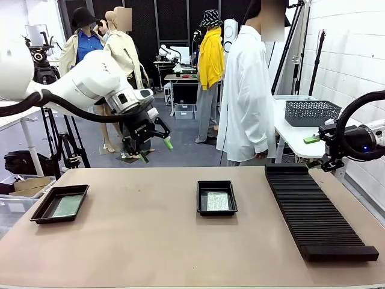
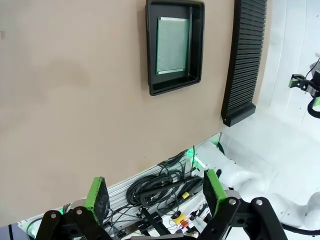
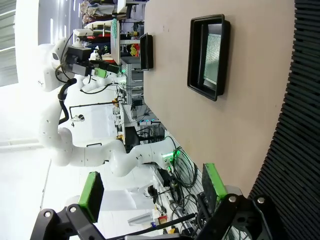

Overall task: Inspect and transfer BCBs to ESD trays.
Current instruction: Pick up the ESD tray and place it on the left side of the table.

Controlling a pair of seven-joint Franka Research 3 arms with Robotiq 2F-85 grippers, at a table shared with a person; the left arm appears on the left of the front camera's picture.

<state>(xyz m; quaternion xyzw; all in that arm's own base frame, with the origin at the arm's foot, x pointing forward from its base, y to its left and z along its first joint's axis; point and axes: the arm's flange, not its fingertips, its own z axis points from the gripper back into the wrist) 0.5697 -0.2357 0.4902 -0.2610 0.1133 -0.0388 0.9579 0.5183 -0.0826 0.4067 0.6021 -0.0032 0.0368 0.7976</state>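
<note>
Two black ESD trays lie on the tan table, one at the left [image 1: 38, 214] and one in the middle [image 1: 200, 198]. Each holds a green BCB, the left one [image 1: 67, 206] and the middle one [image 1: 217, 201]. My left gripper [image 1: 155, 149] hangs open and empty, high above the table's far left part. Its wrist view looks past my left gripper [image 2: 155, 192] down at the middle tray [image 2: 150, 50] and its BCB [image 2: 172, 45]. At the right edge, beyond the rack, my right gripper [image 1: 326, 150] is open and empty; past my right gripper [image 3: 150, 187] lies the middle tray [image 3: 196, 50] with its BCB [image 3: 214, 52].
A long black ribbed rack [image 1: 316, 211] lies along the table's right side. A person in a white coat [image 1: 246, 90] stands at the far edge. A grey mesh basket [image 1: 311, 112] sits on the white side table behind the right arm.
</note>
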